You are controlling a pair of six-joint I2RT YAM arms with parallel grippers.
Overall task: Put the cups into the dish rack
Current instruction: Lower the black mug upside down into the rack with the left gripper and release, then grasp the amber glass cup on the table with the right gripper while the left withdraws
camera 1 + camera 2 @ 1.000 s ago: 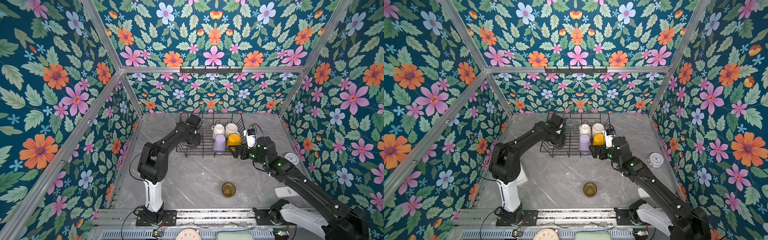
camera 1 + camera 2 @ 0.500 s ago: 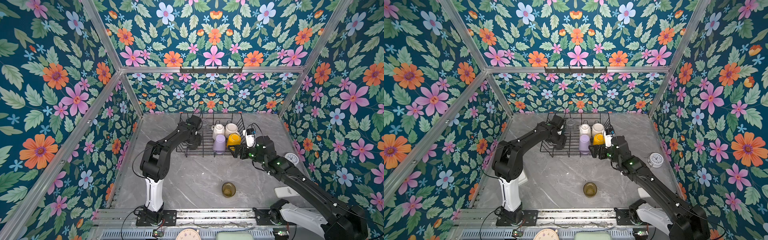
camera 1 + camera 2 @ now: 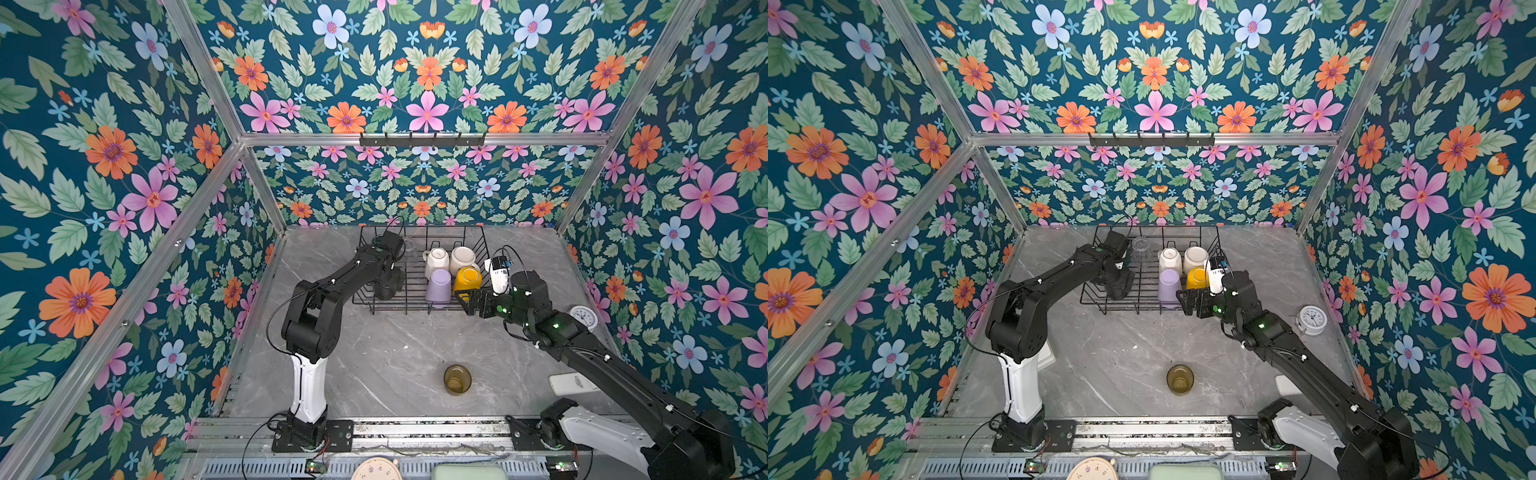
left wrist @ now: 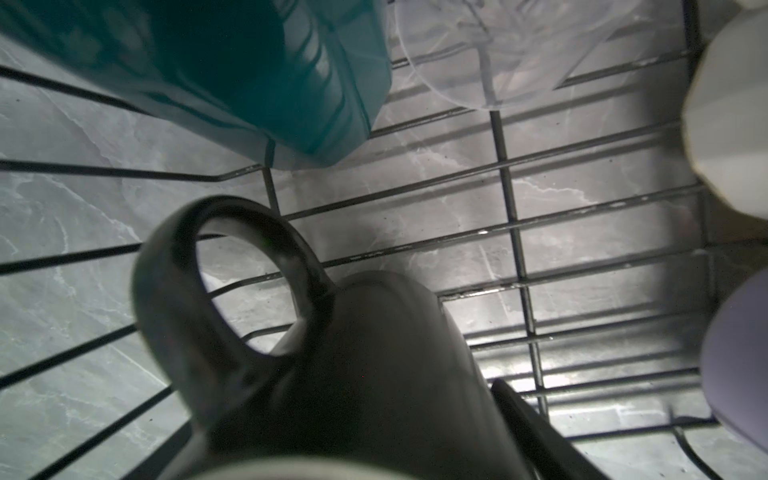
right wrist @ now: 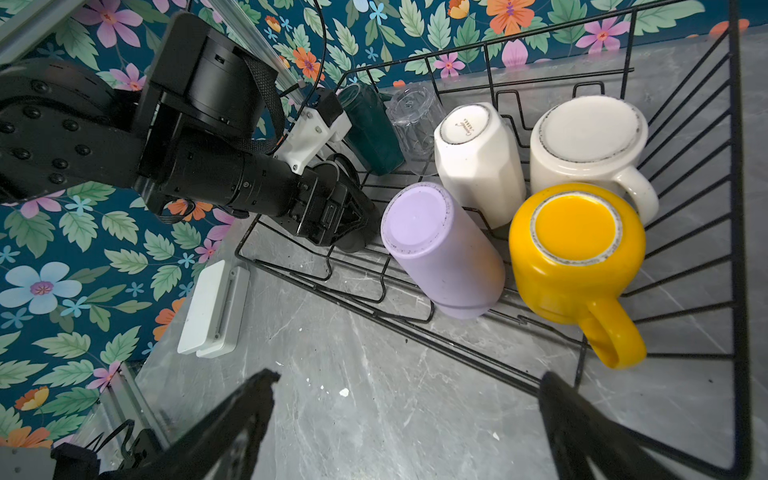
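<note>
Left gripper (image 3: 390, 279) has its jaws lost behind the black mug (image 4: 374, 374) at 8 o'clock in the rack (image 3: 415, 309), grip unclear, forearm reaching in, while right gripper (image 5: 407, 376) gapes empty at the rack's 4 o'clock corner, amber glass (image 3: 457, 379) outside near 6.

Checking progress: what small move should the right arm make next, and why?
Probably swing the right pincer toward the amber glass: it is open and empty by the dish rack, and that glass is the only cup outside it.
</note>
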